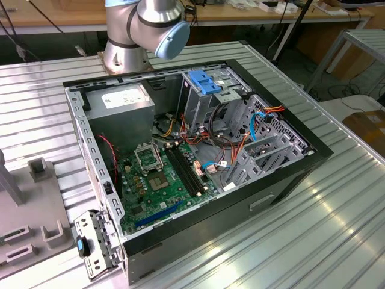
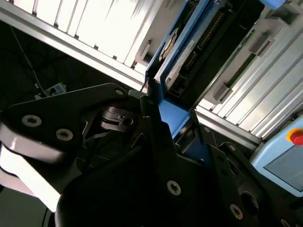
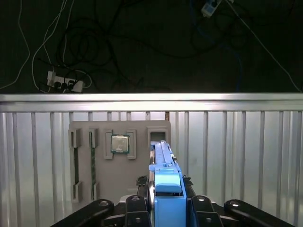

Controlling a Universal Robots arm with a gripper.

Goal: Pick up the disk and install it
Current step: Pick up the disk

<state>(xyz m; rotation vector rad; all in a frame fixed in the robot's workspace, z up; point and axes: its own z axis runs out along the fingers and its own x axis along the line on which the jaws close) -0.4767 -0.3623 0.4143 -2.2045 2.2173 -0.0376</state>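
The disk (image 3: 166, 189), judged stiff, fairly heavy and shock-sensitive, is held edge-on over the ribbed desk (image 3: 236, 151), clenched by the fingers (image 3: 141, 213) at its blue rail end, where smooth plastic could slip.

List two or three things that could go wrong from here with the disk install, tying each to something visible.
1. The jaws clamp the disk at one end, on edge, so it could tilt or slip.
2. The processor chip lies on the grey fixture close by, and a dropped disk might strike it.
3. In the exterior view, loose cables crowd the drive cage; the disk may snag there.
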